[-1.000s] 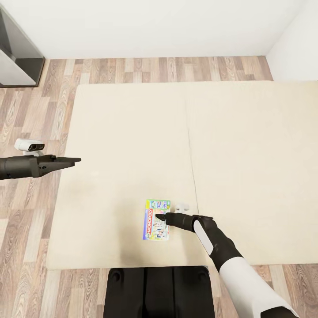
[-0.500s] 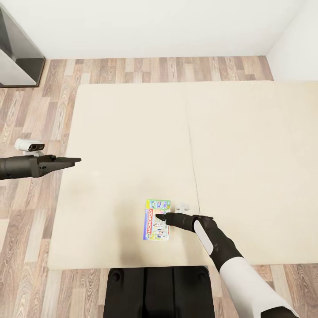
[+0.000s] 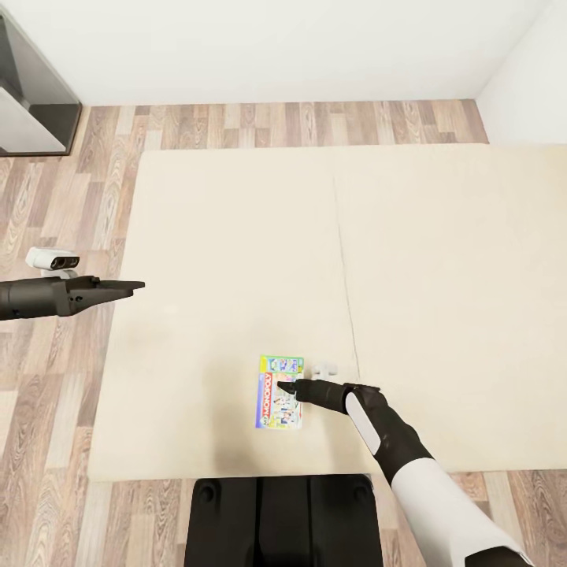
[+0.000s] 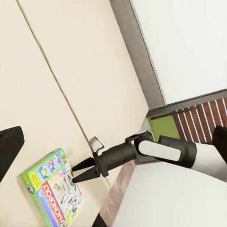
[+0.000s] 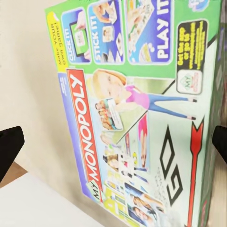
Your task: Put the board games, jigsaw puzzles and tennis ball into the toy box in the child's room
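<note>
One board game at least left to go: the Monopoly box [image 3: 278,392], lying flat on the bed [image 3: 236,236], close to the near edge and just left of the mattress seam [image 3: 346,299]. Not lifted, not gripped, so counting that one as not done yet.

Looking at the right gripper [image 3: 285,387]: sitting right over the box, aimed at the middle of the cover. Clearly spread apart going by the left wrist cam, low by the box's edge, with nothing between the fingers. Same story from the right wrist cam, with a black fingertip [image 5: 9,146] at either side and the printed cover in between. Can't tell for sure whether touching the cardboard or just above it.

As for the left gripper [image 3: 130,287]: held out level at the left edge of the bed, well apart from the box, empty, and parted going by its own cam.

Progress guess: somewhere in the bed-clearing part, lined up for a pickup. Left to do for this box alone: close on it, carry it to the table, drop it into the toy box. Can't say anything from here about the other two games, the puzzles or the tennis ball. Might be fiddly too, pinching a thin flat box off a soft mattress.
</note>
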`<state>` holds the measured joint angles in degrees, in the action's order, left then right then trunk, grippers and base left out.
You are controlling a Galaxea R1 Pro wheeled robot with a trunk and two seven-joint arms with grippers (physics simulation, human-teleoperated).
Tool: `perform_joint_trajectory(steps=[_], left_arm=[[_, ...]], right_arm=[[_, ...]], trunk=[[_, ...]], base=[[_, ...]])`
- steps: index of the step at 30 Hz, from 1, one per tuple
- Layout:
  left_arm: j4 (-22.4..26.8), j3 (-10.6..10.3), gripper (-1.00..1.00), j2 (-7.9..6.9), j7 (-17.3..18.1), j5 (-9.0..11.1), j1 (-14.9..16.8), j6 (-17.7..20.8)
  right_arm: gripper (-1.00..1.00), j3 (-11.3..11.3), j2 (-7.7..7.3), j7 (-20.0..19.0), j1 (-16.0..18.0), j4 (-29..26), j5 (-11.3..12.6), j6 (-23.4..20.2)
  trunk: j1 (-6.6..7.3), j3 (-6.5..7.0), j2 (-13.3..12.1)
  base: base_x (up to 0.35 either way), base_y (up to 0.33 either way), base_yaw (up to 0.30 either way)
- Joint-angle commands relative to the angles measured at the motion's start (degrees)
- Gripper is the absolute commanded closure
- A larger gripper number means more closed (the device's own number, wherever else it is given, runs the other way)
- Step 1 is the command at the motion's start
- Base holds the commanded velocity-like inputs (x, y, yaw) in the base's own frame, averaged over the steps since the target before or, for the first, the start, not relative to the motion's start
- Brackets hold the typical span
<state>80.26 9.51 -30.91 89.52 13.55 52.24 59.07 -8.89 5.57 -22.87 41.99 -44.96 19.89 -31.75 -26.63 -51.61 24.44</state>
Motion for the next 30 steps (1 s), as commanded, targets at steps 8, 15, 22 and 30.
perform_joint_trajectory(steps=[8,15,22,30], left_arm=[[0.01,-0.01,-1.0,-0.03,0.22,-0.01,0.04,0.61],[0.0,-0.01,-1.0,-0.03,0.18,-0.01,0.04,0.61],[0.01,-0.01,-1.0,-0.03,0.2,-0.01,0.02,0.61],[0.01,-0.01,-1.0,-0.03,0.22,-0.01,0.05,0.61]], right_arm=[[-1.0,0.01,0.0,0.02,0.02,-0.04,0.24,-0.3],[-1.0,-0.2,-0.01,0.02,0.02,-0.04,0.24,-0.27],[-1.0,-0.33,-0.03,0.02,0.02,-0.04,0.24,-0.25],[-1.0,-0.4,-0.03,-0.04,0.02,-0.04,0.24,-0.25]], trunk=[[-0.03,-0.06,0.08],[-0.03,-0.06,0.08],[-0.03,-0.06,0.08],[-0.03,-0.06,0.08]], base=[[0.0,0.016,0.0],[0.0,0.0,0.0],[0.0,0.0,0.0],[0.0,0.0,0.0]])
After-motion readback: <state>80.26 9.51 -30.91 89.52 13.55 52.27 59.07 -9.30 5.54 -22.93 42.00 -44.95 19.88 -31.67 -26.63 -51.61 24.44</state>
